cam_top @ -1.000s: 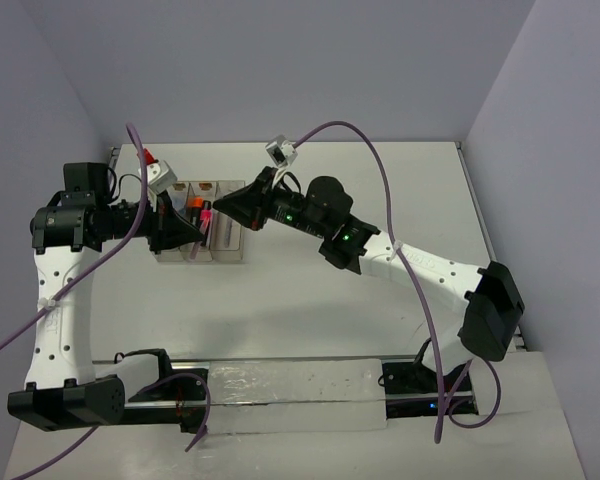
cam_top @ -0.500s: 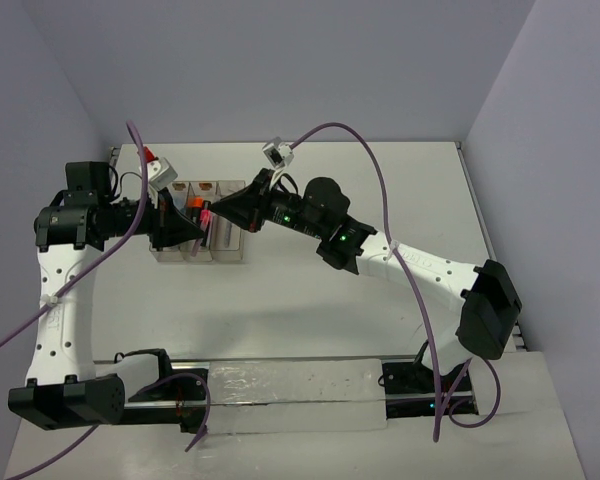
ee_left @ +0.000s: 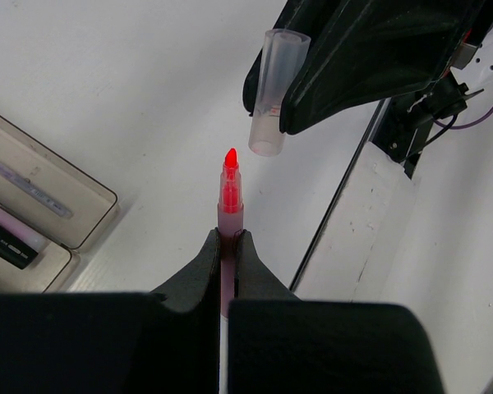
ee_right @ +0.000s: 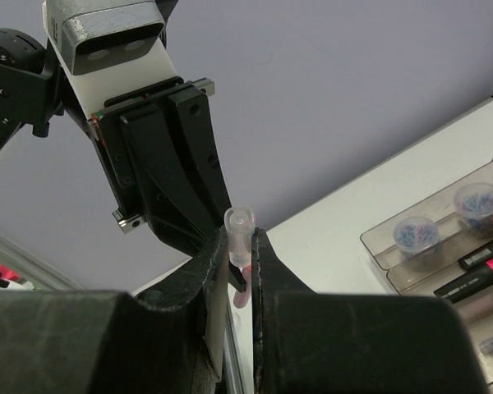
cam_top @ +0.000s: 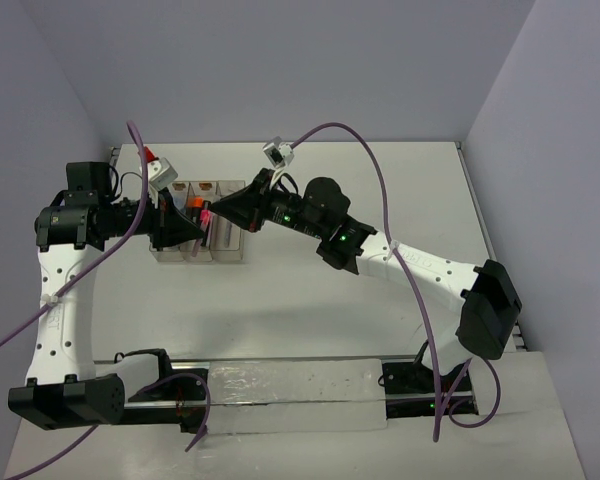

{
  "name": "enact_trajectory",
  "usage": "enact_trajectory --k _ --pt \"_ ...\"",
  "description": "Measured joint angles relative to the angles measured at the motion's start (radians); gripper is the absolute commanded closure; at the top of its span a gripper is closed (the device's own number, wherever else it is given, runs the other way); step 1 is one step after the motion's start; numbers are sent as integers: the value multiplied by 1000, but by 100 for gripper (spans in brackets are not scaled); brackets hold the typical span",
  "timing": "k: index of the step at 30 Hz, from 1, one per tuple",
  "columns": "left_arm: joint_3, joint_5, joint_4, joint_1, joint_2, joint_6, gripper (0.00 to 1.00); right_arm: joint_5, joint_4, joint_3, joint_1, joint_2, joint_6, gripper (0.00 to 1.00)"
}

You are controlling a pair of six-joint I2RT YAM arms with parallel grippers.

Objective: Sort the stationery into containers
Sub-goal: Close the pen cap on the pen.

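My left gripper (ee_left: 228, 238) is shut on a pink highlighter (ee_left: 230, 197) whose bright red-pink tip is bare and points away from it. My right gripper (ee_right: 240, 246) is shut on a clear cap (ee_right: 239, 234), which also shows in the left wrist view (ee_left: 271, 90), a short way beyond the tip and slightly right of it. The two grippers (cam_top: 198, 232) (cam_top: 220, 212) face each other above the clear three-compartment tray (cam_top: 230, 245). A pink-black highlighter (ee_right: 485, 267) and two small bluish round pieces (ee_right: 416, 232) lie in the tray (ee_right: 378, 238).
A thin grey pen (ee_left: 33, 179) lies in one tray compartment (ee_left: 99, 193). The table's back edge meets the grey wall just behind the tray. Purple cables arch over both arms (cam_top: 380, 190).
My right gripper with the cap has edged slightly left toward the left gripper. The left gripper and highlighter have stayed put.
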Motion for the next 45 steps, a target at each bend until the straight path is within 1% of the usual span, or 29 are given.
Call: enact_trajectory --k 15,36,45 --pt "0 -10 4 -4 1 0 100 -5 6 1 0 23 8 100" --pt "0 -9 4 -7 2 -1 100 1 48 15 1 64 60 100" --pt "-4 -3 17 -12 1 -1 100 7 27 15 -29 64 53 100"
